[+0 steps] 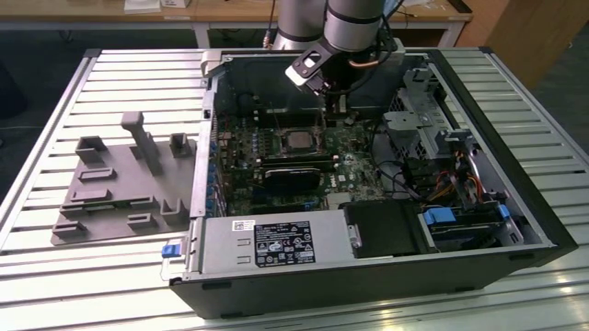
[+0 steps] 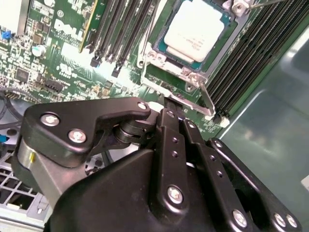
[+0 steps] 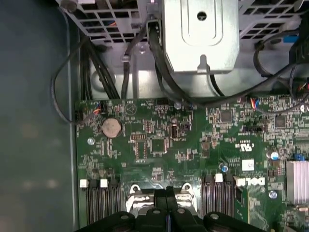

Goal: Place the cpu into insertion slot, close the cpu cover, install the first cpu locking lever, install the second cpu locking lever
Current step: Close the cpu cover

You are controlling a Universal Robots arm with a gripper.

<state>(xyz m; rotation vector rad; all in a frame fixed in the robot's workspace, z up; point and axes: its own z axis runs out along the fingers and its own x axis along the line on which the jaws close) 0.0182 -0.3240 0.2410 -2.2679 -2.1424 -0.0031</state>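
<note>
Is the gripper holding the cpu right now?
No, in the second wrist view the cpu sits on the board framed by the cpu cover, apart from the gripper.

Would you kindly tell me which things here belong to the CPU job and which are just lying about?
Job: cpu, framed by the cpu cover; locking lever; shut hand near that lever.
Lying about: grey fixture tray; power supply; memory slots; coin cell.
</note>
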